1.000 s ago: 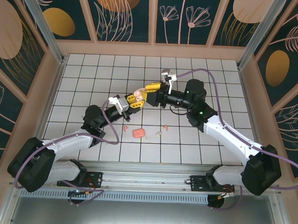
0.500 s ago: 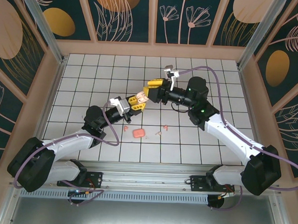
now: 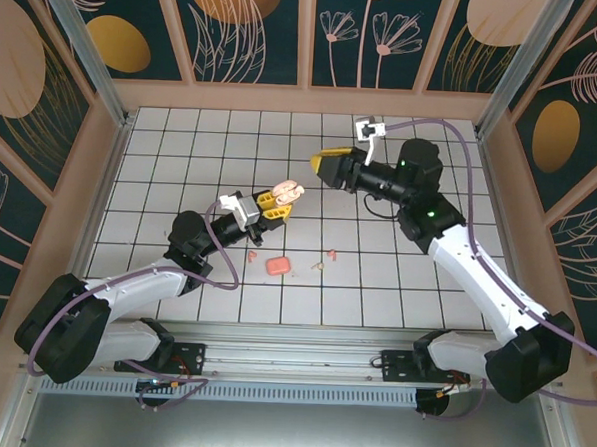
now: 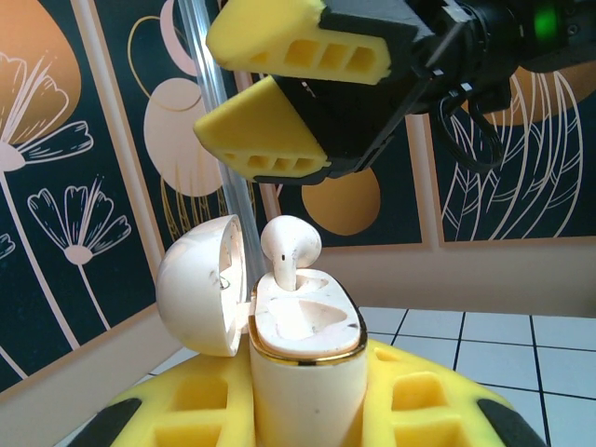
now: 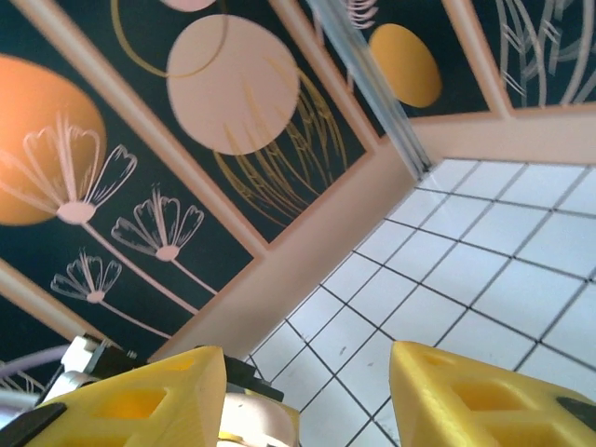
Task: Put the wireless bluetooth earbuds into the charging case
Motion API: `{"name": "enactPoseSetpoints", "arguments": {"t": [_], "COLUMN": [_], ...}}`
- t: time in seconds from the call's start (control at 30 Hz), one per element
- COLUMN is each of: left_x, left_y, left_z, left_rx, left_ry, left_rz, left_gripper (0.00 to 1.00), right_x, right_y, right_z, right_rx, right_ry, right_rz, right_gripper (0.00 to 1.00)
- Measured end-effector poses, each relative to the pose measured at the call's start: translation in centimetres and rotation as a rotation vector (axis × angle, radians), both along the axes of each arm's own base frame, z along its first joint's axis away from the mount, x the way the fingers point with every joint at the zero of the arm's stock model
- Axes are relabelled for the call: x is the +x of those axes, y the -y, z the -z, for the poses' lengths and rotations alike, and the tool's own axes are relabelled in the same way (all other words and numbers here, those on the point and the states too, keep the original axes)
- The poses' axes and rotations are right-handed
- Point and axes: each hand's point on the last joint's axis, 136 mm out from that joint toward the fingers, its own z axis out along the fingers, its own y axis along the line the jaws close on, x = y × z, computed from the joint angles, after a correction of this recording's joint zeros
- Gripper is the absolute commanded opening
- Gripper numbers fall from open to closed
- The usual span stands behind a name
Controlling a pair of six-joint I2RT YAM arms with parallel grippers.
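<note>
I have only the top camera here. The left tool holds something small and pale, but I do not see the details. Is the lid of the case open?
Observer: Yes. In the left wrist view the charging case stands upright in the left tool, and its lid is swung open to one side.
Operator: Is an earbud already inside?
Observer: One earbud stands stem-down in the case, with its head sticking out above.
Operator: Does the right tool carry another one?
Observer: No. The right wrist view shows the right tool open and gripping nothing.
</note>
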Motion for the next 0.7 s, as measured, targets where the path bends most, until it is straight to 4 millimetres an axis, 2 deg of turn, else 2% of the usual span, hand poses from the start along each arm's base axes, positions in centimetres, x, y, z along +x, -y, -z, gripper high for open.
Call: {"name": "enactPoseSetpoints", "arguments": {"t": [0.17,0.3,0.7], "left_x": [0.0,0.0,0.0], "left_y": [0.0,0.0,0.0], "left_z": [0.0,0.0,0.0], "left_rx": [-0.001,-0.001,-0.004], "left_ry": [-0.004,-0.004,-0.011], "left_rz": [0.001,0.001,0.003], "left_gripper": [0.13,0.13,0.13], "right_x": [1.2,0.9,-1.5], "right_y": [0.9,0.6,-1.1], "right_z": [1.6,3.4,3.8], "right_rx": [0.017,0.02,0.046], "right_ry": [-0.245,-0.395,-0.518], "right_rz": [0.017,-0.002,-0.107], "right_gripper": [0.45,0.44,0.34]}}
